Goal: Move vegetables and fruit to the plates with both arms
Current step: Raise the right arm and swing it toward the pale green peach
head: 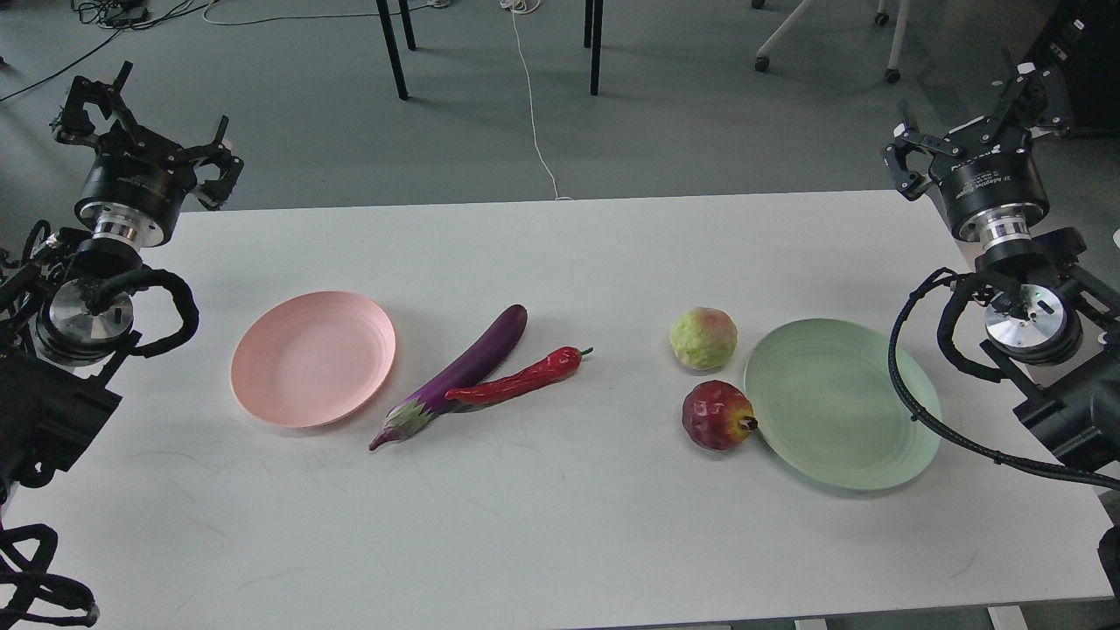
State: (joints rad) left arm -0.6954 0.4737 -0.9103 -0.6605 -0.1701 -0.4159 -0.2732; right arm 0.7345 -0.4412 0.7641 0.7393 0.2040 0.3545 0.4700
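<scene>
A pale pink plate (312, 359) lies empty at the left of the white table, a pale green plate (842, 402) lies empty at the right. Between them, a long purple eggplant (459, 374) lies slanted, with a red chili pepper (521, 379) resting against it. A bumpy yellow-green fruit (703, 338) sits just left of the green plate. Below it a dark red pomegranate-like fruit (718, 415) touches that plate's rim. My left gripper (144, 114) is raised at the far left edge, open and empty. My right gripper (976, 114) is raised at the far right, open and empty.
The white table (560, 525) ends near the bottom of the view. Beyond its far edge are grey floor, black table legs (392, 48), a white cable (534, 114) and chair casters (761, 63). Looped black cables hang by both wrists.
</scene>
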